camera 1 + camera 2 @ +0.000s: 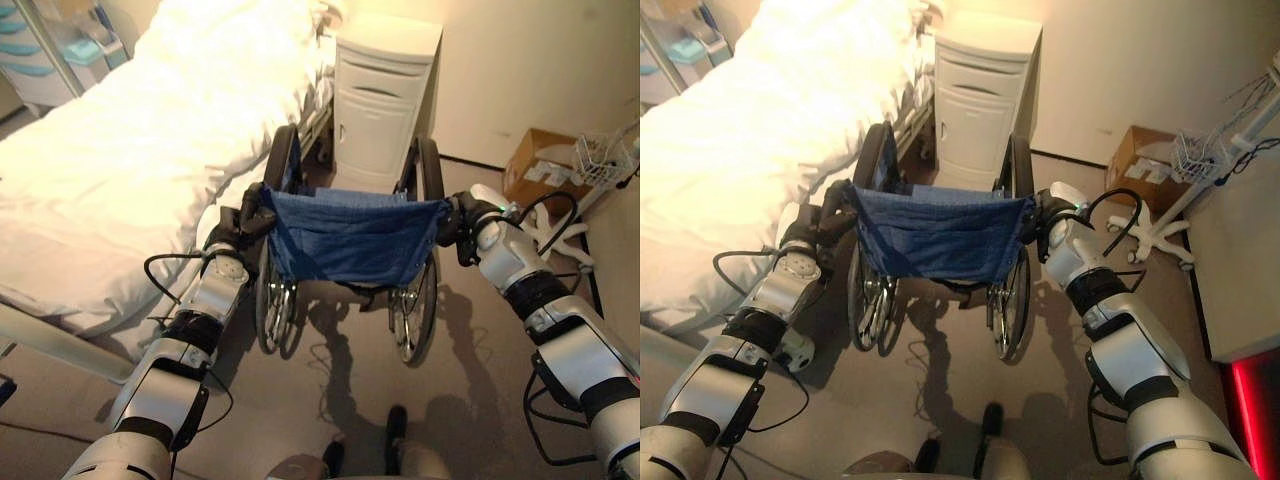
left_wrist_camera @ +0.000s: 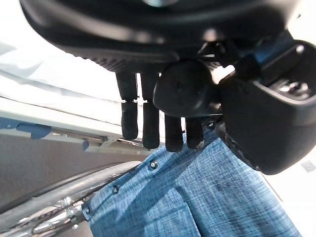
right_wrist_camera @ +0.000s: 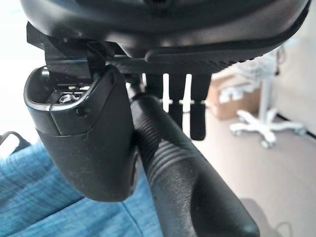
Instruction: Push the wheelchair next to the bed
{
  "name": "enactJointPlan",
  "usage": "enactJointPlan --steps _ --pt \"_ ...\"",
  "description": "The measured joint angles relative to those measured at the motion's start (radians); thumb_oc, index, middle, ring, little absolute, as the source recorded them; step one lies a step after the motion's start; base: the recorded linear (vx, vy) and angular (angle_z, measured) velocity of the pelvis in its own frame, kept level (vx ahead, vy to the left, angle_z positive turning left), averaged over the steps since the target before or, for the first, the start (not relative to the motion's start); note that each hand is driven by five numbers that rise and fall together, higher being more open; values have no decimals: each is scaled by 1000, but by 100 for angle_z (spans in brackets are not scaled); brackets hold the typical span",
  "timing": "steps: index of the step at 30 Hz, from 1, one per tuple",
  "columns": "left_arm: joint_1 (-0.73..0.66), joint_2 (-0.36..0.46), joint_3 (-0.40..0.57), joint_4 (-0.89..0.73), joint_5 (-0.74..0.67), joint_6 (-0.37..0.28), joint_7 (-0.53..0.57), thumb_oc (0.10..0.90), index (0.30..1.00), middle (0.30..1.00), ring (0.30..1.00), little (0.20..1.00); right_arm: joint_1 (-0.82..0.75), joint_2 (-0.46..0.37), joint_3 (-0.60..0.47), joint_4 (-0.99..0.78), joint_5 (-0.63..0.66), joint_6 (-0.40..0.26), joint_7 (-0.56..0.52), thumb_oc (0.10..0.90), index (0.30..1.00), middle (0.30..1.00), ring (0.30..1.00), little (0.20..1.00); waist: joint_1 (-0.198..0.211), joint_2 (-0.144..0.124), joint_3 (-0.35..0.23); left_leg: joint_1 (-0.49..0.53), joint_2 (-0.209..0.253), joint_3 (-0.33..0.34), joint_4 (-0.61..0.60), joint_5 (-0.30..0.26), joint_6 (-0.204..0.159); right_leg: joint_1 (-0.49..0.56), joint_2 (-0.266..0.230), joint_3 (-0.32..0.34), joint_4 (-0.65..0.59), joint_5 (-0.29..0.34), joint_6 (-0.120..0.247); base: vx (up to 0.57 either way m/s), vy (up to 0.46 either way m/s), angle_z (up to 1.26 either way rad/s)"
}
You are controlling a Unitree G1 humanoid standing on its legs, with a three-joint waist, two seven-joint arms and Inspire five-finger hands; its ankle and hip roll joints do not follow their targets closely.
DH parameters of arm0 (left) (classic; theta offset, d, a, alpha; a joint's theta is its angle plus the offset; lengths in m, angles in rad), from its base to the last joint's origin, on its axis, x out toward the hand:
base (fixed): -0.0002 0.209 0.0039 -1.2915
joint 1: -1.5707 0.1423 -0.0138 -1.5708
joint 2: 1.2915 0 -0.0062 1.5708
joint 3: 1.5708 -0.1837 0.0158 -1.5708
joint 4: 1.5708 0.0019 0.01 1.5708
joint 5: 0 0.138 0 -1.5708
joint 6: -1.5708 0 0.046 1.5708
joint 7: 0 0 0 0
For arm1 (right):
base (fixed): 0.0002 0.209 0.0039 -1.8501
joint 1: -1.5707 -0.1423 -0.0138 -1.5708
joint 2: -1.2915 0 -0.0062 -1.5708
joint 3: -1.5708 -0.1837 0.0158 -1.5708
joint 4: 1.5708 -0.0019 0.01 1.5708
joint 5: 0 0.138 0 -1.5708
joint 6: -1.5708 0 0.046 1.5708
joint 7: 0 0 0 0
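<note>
So the big white bed [image 1: 120, 150] lay on the left, and the wheelchair [image 1: 345, 240] with its blue cloth back stood right beside it, facing a white cabinet [image 1: 380, 100]. The left hand [image 1: 252, 212] had its fingers wrapped round the left push handle [image 2: 185, 89], and the right hand [image 1: 462, 215] was clenched round the right push handle [image 3: 182, 173]. A cardboard box [image 1: 540, 165] sat by the wall on the right.

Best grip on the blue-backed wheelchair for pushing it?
Grip the two black push handles at the top corners of the blue fabric backrest, coming from behind. They jut rearward toward the robot; the ribbed right handle suits a wrap. The left robot hand and right robot hand are already there.
</note>
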Motion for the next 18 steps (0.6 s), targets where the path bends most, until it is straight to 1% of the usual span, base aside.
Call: enactJointPlan --steps 1,2,3,4,5,6,7,8,9,10,11,12,13,15,16,17,18 --pt "6 7 0 -4 3 -4 -7 400 300 300 300 300 0 -1 3 -13 -2 14 3 400 300 300 300 300 -9 -4 2 -4 -6 -9 24 -23 -1 -6 -5 1 0 1 -3 430 -253 71" --pt "19 17 -2 -14 20 -19 -28 400 300 300 300 300 1 -4 6 -37 -3 35 10 400 300 300 300 300 -34 -11 1 -7 -4 -13 75 -68 -7 -14 -15 -5 33 15 -25 379 -192 76" --pt "19 19 -4 -14 23 -26 -34 400 300 300 300 300 0 -8 6 -43 -4 40 15 400 300 300 300 300 -38 -17 -2 -7 -1 -12 93 -86 -17 -13 -20 -5 54 13 -27 529 -211 83" --pt "20 34 -4 -13 31 -37 -40 400 300 300 300 300 0 -22 5 -57 -4 51 29 400 300 300 300 300 -38 -24 -7 -9 8 -11 113 -124 -32 -7 -28 -5 103 16 -29 490 -159 58" --pt "16 53 -17 -7 25 -55 -55 400 300 300 300 300 -1 -37 12 -85 -1 62 46 400 300 300 300 300 -49 -25 -8 -17 28 -13 158 -165 -52 -12 -17 -20 148 35 -42 493 -145 60" --pt "12 63 -29 -6 19 -61 -63 400 300 300 300 300 0 -45 12 -97 -1 69 49 400 300 300 300 300 -63 -23 -6 -23 40 -16 184 -185 -69 -15 -12 -32 172 38 -43 412 -120 59" --pt "5 74 -42 -5 6 -69 -68 400 300 300 300 300 0 -55 12 -112 -2 76 52 400 300 300 300 300 -78 -14 -1 -14 64 -16 194 -206 -94 -15 7 -44 205 43 -45 340 -93 39" --pt "2 77 -46 -4 -4 -73 -70 400 300 300 300 300 -2 -63 12 -120 -2 76 55 400 300 300 300 300 -78 -8 0 -12 77 -11 191 -210 -99 -16 17 -48 211 45 -47 286 -77 22" --pt "-15 81 -42 -1 -25 -78 -74 400 300 300 300 300 -12 -86 11 -143 -1 76 63 400 300 300 300 300 -76 10 9 -8 109 -8 178 -217 -112 -15 40 -62 210 45 -47 163 -45 4" --pt "-35 85 -41 2 -38 -79 -75 400 300 300 300 300 -33 -91 11 -147 -1 77 67 400 300 300 300 300 -76 17 18 -5 125 -2 158 -214 -116 -17 51 -69 208 47 -50 99 -45 10" --pt "-53 84 -44 12 -47 -80 -75 400 300 300 300 300 -45 -92 11 -146 -1 82 67 400 300 300 300 300 -78 17 23 -6 128 6 147 -210 -122 -20 54 -68 207 53 -58 62 -39 13" --pt "-90 84 -49 44 -62 -91 -80 400 300 300 300 300 -68 -97 11 -146 -2 89 67 400 300 300 300 300 -81 19 28 -14 129 26 127 -201 -138 -33 57 -67 205 60 -68 120 6 9" --pt "-120 87 -49 64 -64 -97 -84 400 300 300 300 300 -88 -100 11 -146 -2 93 68 400 300 300 300 300 -83 19 30 -25 132 29 117 -197 -133 -44 60 -70 197 60 -68 169 49 9" --pt "-174 93 -71 97 -85 -98 -83 400 300 300 300 300 -108 -113 8 -147 -1 95 68 400 300 300 300 300 -98 20 39 -40 158 50 110 -195 -132 -50 61 -72 193 59 -68 193 77 25" --pt "-189 102 -85 105 -102 -96 -85 400 300 300 300 300 -110 -115 7 -149 0 98 70 400 300 300 300 300 -118 19 39 -29 164 53 104 -192 -137 -44 63 -72 192 54 -77 270 64 36" --pt "-190 112 -90 98 -118 -98 -92 400 300 300 300 300 -113 -118 8 -148 -1 100 78 400 300 300 300 300 -128 30 41 -30 168 50 144 -197 -159 -32 73 -73 189 51 -82 303 36 27" --pt "-189 117 -92 95 -127 -103 -98 400 300 300 300 300 -113 -118 6 -145 -1 101 78 400 300 300 300 300 -121 28 45 -54 156 49 207 -204 -175 -27 78 -86 190 41 -96 342 24 -5"
